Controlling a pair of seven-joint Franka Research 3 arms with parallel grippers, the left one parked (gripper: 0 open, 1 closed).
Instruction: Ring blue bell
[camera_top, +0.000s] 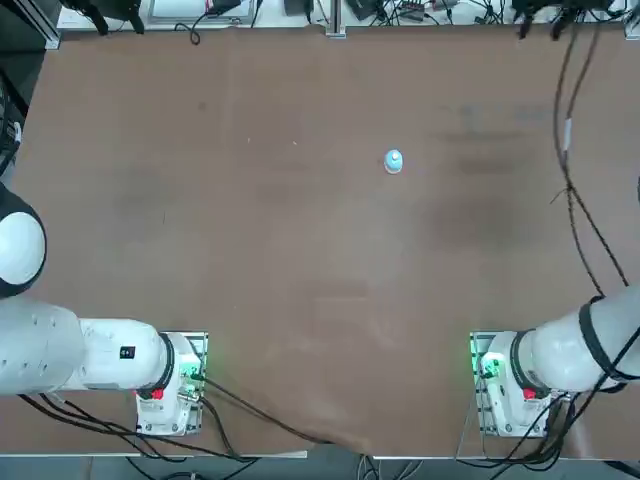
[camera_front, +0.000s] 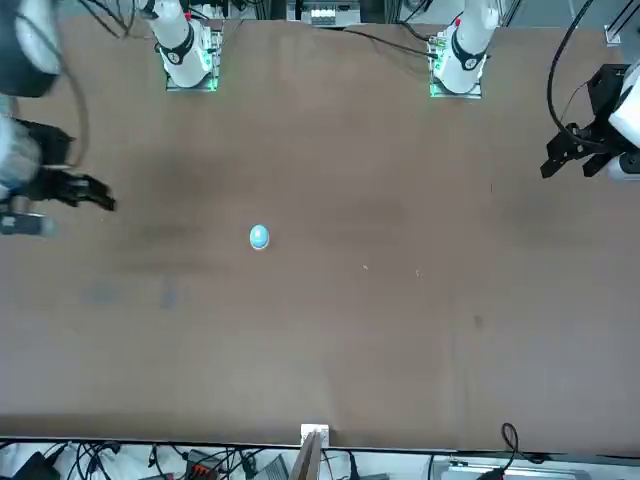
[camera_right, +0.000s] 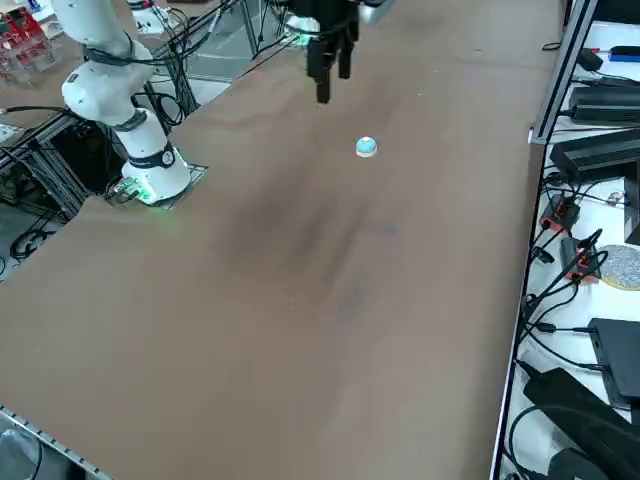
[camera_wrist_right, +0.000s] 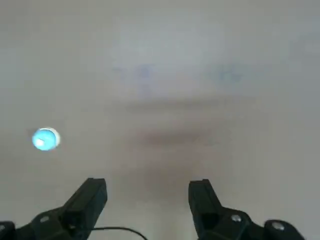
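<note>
While above the table (camera_right: 300, 300), right gripper (camera_wrist_right: 147, 192) spread, empty, apart from blue bell (camera_wrist_right: 46, 139)

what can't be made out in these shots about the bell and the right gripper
- Right gripper: partly outside the top view; its black fingers show at the upper edge there. Open in the wrist view.
- Right gripper in the side view: its top is cut off by the upper edge.
- Bell: too small in every view to show its button or base clearly.
- Bell in the wrist view: blurred.
</note>
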